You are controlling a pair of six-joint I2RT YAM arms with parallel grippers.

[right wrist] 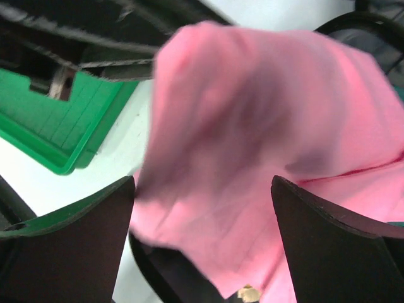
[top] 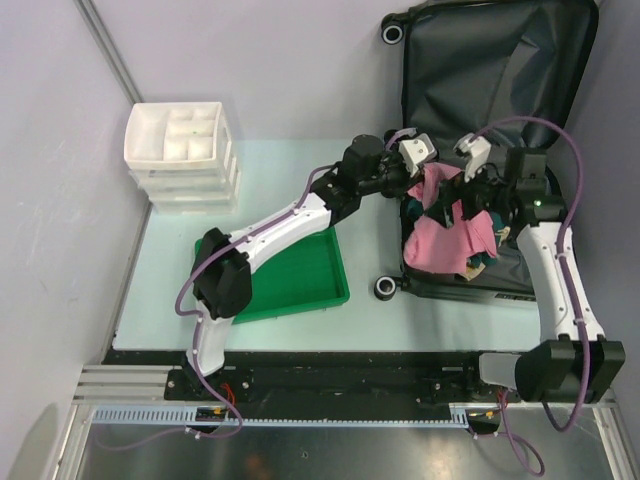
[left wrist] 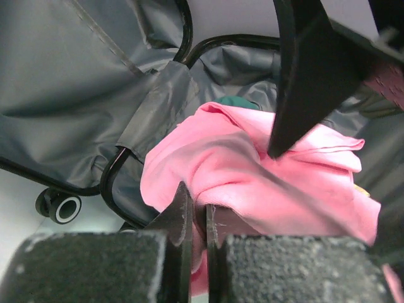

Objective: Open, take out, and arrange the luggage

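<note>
The luggage (top: 490, 70) lay open at the far right of the worktop (top: 280, 170), its lid raised toward the back wall. Above the lower shell, the left claw (left wrist: 197, 211) was pinched shut on a pink cloth (left wrist: 252, 170). The right claw (right wrist: 203, 183) stood wide, the cloth hanging before it. A green tray (top: 305, 275) lay to the left, with a strip of bare worktop between.

The left arm (top: 280, 225) stretches from the lower left toward the frame's centre, its left gripper (left wrist: 197, 211) pinched tight on pink cloth (left wrist: 252, 164). The right arm (top: 555, 270) rises along the right side, its right gripper (right wrist: 202, 183) spread wide.
</note>
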